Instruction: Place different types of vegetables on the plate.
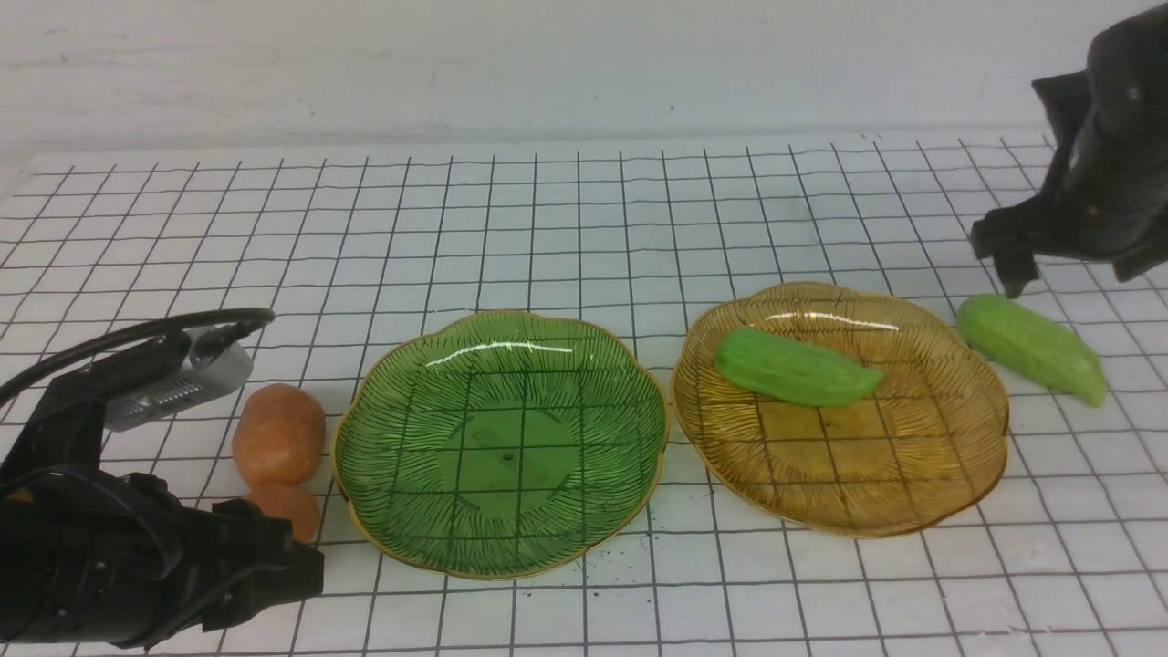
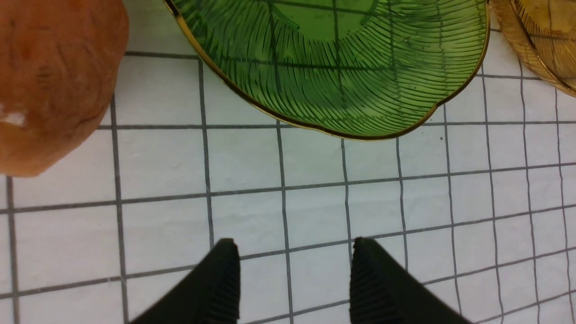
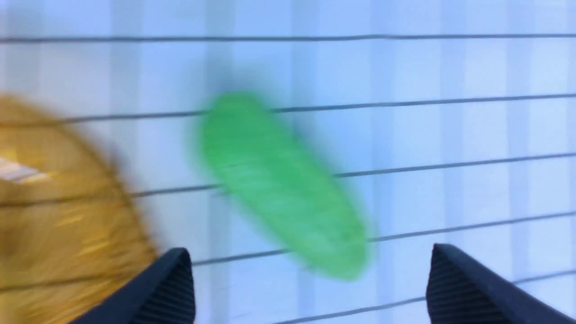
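One light green gourd [image 1: 794,369] is lying across the far half of the amber plate [image 1: 912,497], with its tapered end pointing right. The second gourd [image 1: 1031,349] is resting on the desk [image 1: 584,210] just beside that plate's right rim, ridged and narrowing toward the near right.

The right arm [image 1: 1109,182] is reaching in from the far right edge and angling downward. The right gripper [image 3: 309,249] is hovering above the second gourd, clear of the desk, with its jaws standing wide apart and gripping nothing. The right wrist view is blurring, yet the gourd is showing ahead of the ribbed black fingers [image 3: 171,288].

Two orange-brown potatoes are sitting just left of the green plate [image 1: 383,511]. The larger potato [image 1: 278,433] is lying farther back. The smaller potato [image 1: 285,509] is lying nearer, partly hidden by the left arm [image 1: 91,557]. That arm is lying low at the near left corner. The left gripper [image 2: 294,270] is pointing down at a slant toward the desk with its jaws parted over bare desk, holding nothing.

Both plates are ribbed, scalloped and gold-rimmed, and are sitting side by side. The desk is showing white with a dark grid, and a pale wall [image 1: 547,64] is standing behind it.
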You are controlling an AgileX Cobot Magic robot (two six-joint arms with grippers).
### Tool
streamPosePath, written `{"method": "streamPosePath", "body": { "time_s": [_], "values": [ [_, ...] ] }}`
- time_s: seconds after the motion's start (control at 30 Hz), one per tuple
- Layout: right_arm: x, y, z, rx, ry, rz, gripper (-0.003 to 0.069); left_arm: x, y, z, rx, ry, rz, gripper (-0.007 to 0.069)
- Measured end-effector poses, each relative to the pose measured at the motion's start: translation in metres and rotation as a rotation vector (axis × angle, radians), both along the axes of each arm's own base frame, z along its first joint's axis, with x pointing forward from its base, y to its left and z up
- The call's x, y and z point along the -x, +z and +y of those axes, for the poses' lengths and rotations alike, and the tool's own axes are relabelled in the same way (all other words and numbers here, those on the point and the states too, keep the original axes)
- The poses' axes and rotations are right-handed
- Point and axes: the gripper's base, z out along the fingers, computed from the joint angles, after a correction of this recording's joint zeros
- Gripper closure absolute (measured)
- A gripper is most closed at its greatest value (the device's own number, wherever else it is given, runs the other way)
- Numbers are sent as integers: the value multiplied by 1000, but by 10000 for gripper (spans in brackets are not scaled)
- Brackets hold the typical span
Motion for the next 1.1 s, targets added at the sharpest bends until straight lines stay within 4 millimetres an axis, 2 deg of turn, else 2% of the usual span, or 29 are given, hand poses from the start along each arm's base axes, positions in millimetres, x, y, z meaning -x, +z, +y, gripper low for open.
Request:
{"method": "streamPosePath", "body": {
  "time_s": [0.13, 0.23, 0.47, 0.73, 0.83, 1.0, 1.1],
  "values": [
    [-4, -15, -4, 22, -3, 37, 76, 0, 0, 0, 0, 0, 0, 314],
    [-10, -34, -4, 39, 51, 81, 94, 0, 0, 0, 0, 0, 0, 314],
    [-19, -60, -3, 88, 186, 135, 97, 0, 0, 0, 0, 1, -2, 314],
    [-23, -90, -5, 128, 234, 204, 97, 0, 0, 0, -1, 3, -5, 314],
    [-25, -91, -6, 149, 245, 206, 118, -1, 0, 0, -2, 5, -8, 314],
    [-26, -89, -13, 239, 256, 249, 239, -1, 0, 0, -2, 5, -8, 314],
    [-30, -73, -18, 289, 206, 265, 253, -1, 0, 0, -2, 6, -9, 314]
  ]
}}
